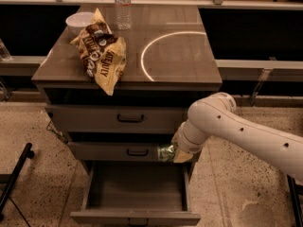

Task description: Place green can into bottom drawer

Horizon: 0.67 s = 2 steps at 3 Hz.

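Gripper [175, 151] pinches the green can [165, 152] at the middle drawer [113, 151] front, above the open bottom drawer [137, 190]. Recommend clearing the rim, centring over the tray and lowering near the floor before release.

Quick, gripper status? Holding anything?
The gripper is closed on the green can, in front of the middle drawer, above the open bottom drawer.

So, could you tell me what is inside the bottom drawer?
Only its bare floor shows in the bottom drawer; the gripper, holding the green can above, covers the rear right corner.
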Tool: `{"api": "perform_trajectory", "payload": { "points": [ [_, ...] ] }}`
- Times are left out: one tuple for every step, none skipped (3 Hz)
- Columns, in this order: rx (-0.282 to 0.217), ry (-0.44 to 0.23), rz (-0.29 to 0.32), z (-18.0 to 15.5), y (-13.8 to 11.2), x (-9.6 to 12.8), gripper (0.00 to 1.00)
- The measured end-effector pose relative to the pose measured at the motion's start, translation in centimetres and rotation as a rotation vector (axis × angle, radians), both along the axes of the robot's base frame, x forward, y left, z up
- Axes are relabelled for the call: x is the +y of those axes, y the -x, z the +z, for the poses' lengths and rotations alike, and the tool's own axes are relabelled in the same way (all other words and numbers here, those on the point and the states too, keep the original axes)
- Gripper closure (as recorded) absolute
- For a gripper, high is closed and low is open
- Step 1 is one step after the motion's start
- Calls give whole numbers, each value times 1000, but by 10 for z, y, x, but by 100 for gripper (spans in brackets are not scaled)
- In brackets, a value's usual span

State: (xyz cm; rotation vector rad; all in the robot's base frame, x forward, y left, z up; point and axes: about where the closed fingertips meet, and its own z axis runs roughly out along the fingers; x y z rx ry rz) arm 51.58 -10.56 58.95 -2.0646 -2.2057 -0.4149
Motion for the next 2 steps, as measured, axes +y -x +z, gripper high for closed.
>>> {"api": "perform_trajectory", "payload": {
  "points": [
    [5, -29, -20, -63, -1, -7, 100],
    [-43, -97, -32, -109, -6, -4, 100]
  ]
}}
